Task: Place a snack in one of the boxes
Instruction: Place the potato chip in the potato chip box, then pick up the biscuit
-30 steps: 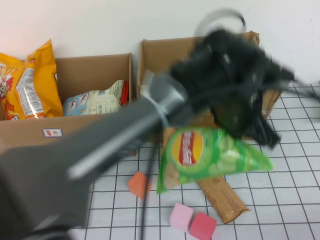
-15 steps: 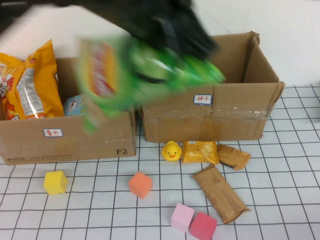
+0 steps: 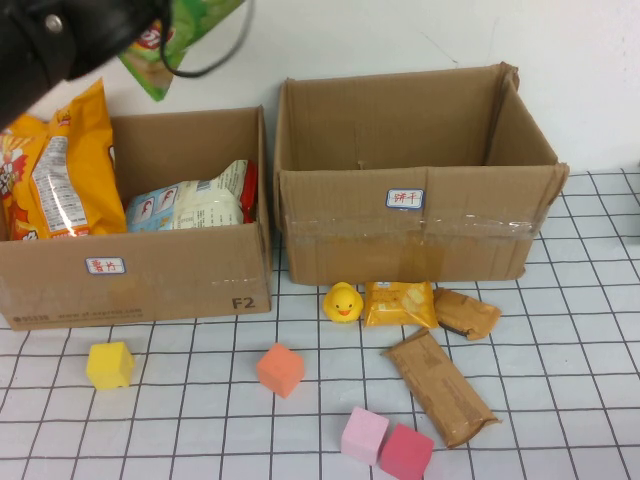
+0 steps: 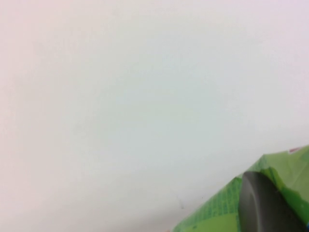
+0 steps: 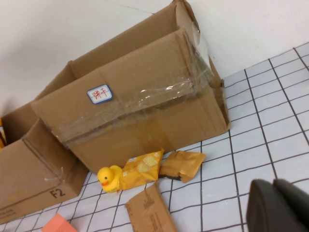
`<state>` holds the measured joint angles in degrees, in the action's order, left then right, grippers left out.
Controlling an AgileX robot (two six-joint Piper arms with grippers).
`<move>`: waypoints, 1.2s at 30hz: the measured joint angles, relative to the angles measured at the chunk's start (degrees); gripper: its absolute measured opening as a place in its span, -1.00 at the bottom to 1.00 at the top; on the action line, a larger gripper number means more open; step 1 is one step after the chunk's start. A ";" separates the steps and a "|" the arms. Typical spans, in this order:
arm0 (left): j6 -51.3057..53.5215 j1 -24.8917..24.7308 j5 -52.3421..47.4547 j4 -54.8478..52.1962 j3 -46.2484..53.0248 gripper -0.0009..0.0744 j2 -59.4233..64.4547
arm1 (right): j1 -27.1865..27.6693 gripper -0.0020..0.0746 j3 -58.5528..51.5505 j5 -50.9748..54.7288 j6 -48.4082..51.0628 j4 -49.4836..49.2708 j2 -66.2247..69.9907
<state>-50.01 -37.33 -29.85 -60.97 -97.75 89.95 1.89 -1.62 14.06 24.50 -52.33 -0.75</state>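
Note:
My left gripper (image 3: 150, 25) is at the top left of the high view, shut on a green chip bag (image 3: 178, 45) and holding it high in the air above the back of the left cardboard box (image 3: 130, 270). In the left wrist view one dark finger (image 4: 260, 203) lies against the green bag (image 4: 212, 217), with only the white wall behind. The right cardboard box (image 3: 420, 250) stands open and looks empty. My right gripper (image 5: 280, 208) is shut and empty, well above the grid table to the right of the right box (image 5: 135, 106); it is outside the high view.
The left box holds a yellow chip bag (image 3: 60, 165) and a white-blue packet (image 3: 190, 205). In front of the right box lie a yellow duck (image 3: 343, 302), a yellow snack (image 3: 400, 303) and two brown packets (image 3: 440, 388). Yellow (image 3: 110, 364), orange (image 3: 280, 369) and pink (image 3: 362, 435) cubes lie nearer.
My left arm has swung the green bag from in front of the right box up and to the left, to high above the left box. The table items have not moved.

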 joint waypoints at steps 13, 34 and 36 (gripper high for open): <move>9.76 17.90 10.72 28.80 0.12 -0.77 13.29 | 0.00 -0.95 0.00 0.00 0.91 -0.35 0.00; 33.95 18.67 -7.57 40.05 6.98 -0.65 -0.12 | 0.00 -0.95 0.00 -0.26 6.51 -4.68 0.00; 34.42 19.05 -7.42 40.05 12.11 -0.83 -5.44 | 0.00 -0.95 0.00 0.65 8.57 -5.82 0.00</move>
<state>-15.59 -18.28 -37.28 -20.92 -85.63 84.51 1.89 -1.62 14.71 33.07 -58.16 -0.75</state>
